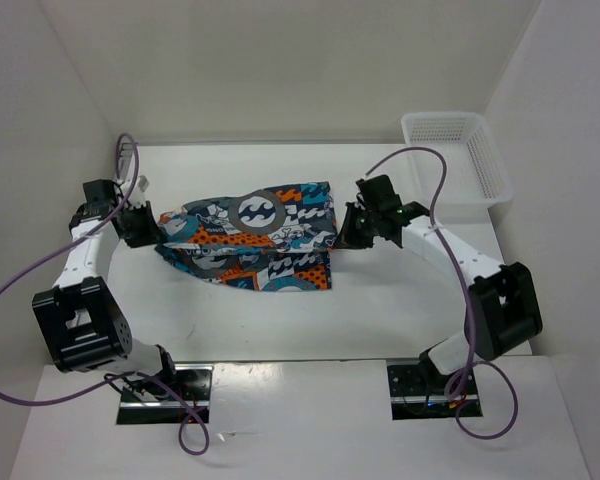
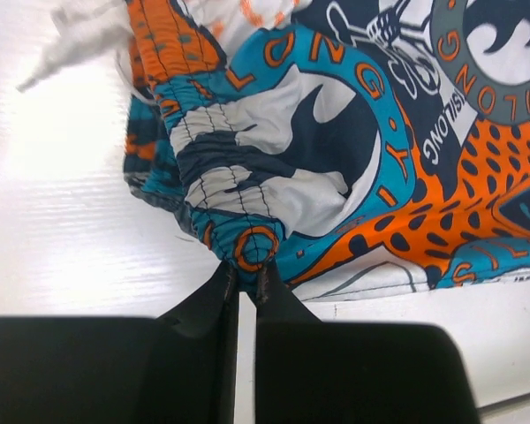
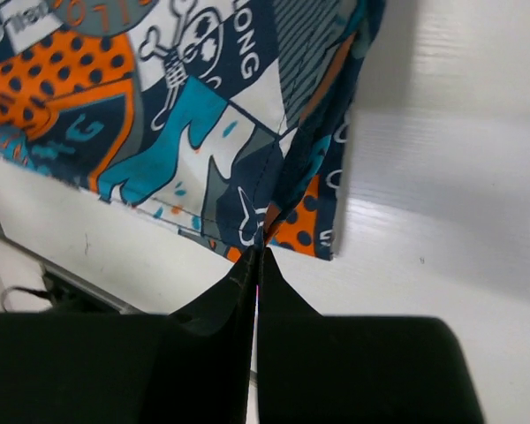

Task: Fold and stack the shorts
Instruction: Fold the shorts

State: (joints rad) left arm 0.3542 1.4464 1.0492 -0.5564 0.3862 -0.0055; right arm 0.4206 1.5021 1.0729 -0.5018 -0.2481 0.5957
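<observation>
1. White table boxed in by plain white walls. A white mesh basket sits at the far right corner.
2. The shorts are left of the basket and nearer the arm bases, mid-table. They are spread sideways, with a second layer showing under the near edge.
3. The long axis runs toward and away from the basket, so it goes from one set of fingers to the other.
4. The left fingers are at the end of the shorts far from the basket. In the wrist view they are pinched shut on the gathered elastic waistband. A small bunch of fabric is clamped at the tips.
5. The right fingers are at the end nearest the basket. In the wrist view they are closed tight on the hem corner of a leg.
6. At the hem end, the shadow on the table suggests the cloth is lifted well up. I can't tell how much of the middle is off the surface.
7. Judgement: both ends are held and the cloth is roughly taut between them, and both grippers are about to let go.
8. Key relation: each arm owns one end of the long axis and neither is nearer the centre. The next move probably is both arms letting go of their ends.
9. Risk: both grips are thin edge pinches. If the arms pull unevenly, the hem corner could slip out.
</observation>
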